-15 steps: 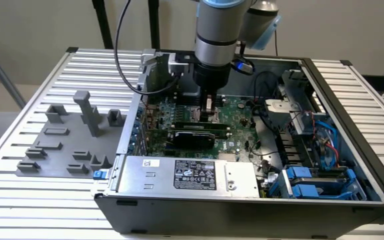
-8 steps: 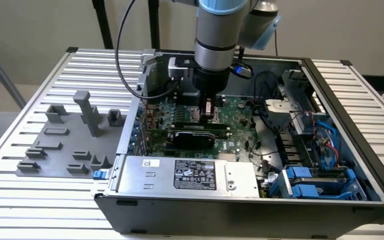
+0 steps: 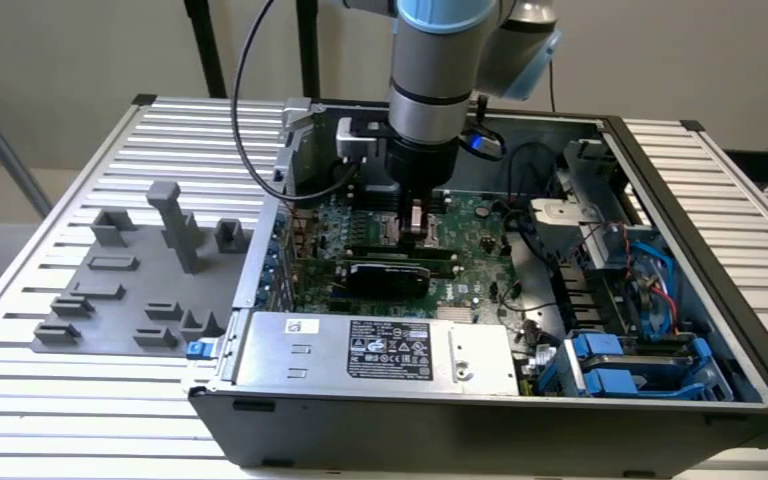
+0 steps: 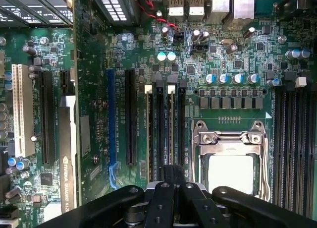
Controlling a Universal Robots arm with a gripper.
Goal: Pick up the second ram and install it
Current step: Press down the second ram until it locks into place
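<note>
Your work surface is a ribbed metal table (image 3: 77, 400) in front of a plain pale wall. On it stands an open computer case (image 3: 491, 425) with its side panel off. At the exterior view's left of the case lies a grey plate of holder blocks (image 3: 137, 275), some low and one tall post standing upright. Inside the case you see the green motherboard (image 3: 471, 235) and, along the near edge, a silver power supply (image 3: 384, 350) with a black label. At the exterior view's right are blue drive brackets (image 3: 631, 365). The arm (image 3: 434, 60) comes straight down into the case, and the gripper (image 3: 419, 235) is low over the middle of the motherboard.

From the wrist view you look down at the board. The gripper (image 4: 174, 171) sits over the near end of a bank of four memory slots (image 4: 165, 124), two of them with white end latches. The metal-framed processor socket (image 4: 230, 153) is just beside them and long black expansion slots (image 4: 130, 116) lie on the other side. The gripper is closed, but you cannot tell whether it grips anything. You also cannot pick out the second ram, either at the gripper or in a slot.
</note>
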